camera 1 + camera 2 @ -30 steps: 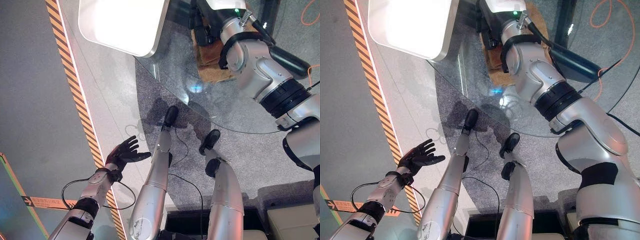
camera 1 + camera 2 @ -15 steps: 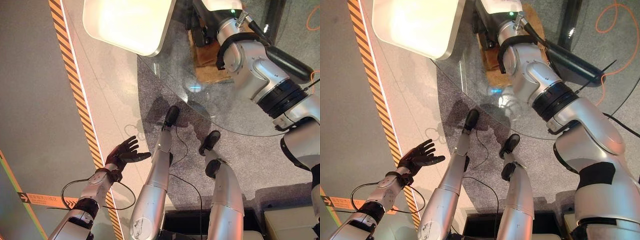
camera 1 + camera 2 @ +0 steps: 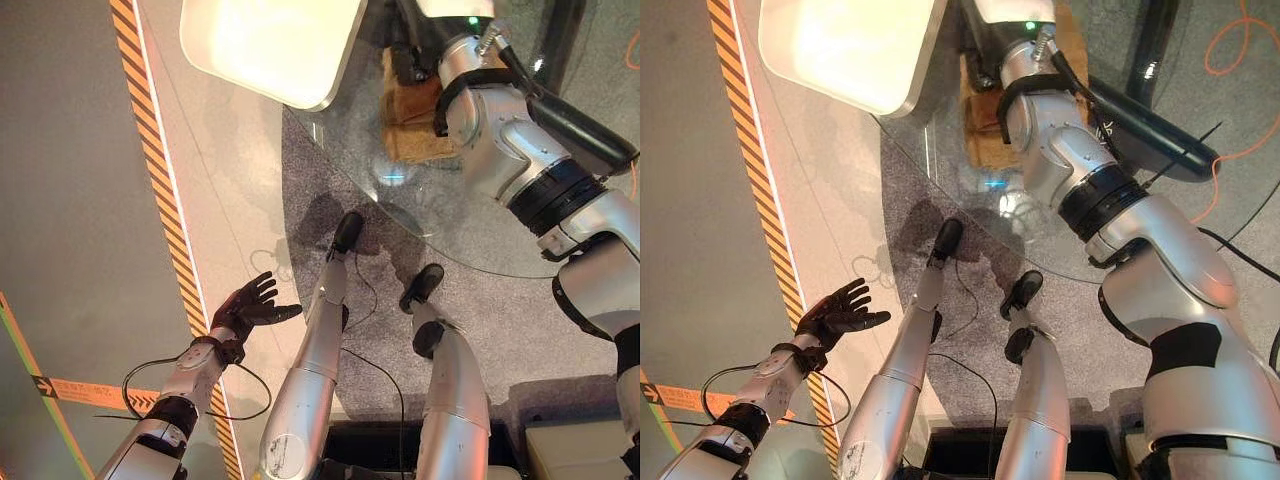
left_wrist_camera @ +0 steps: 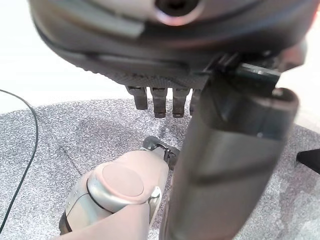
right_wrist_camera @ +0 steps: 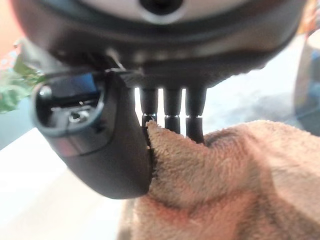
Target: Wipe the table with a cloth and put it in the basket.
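Right hand pinches bunched cloth on table.

Tan cloth, clear glass table, white tray, orange-and-black striped floor tape

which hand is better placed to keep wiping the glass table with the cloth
The right hand: its thumb and fingers pinch the tan cloth, which lies on the glass table. The left hand hangs open, low beside the striped floor line, away from the table.

Left hand open, low at side; right hand pinching, arm outstretched.
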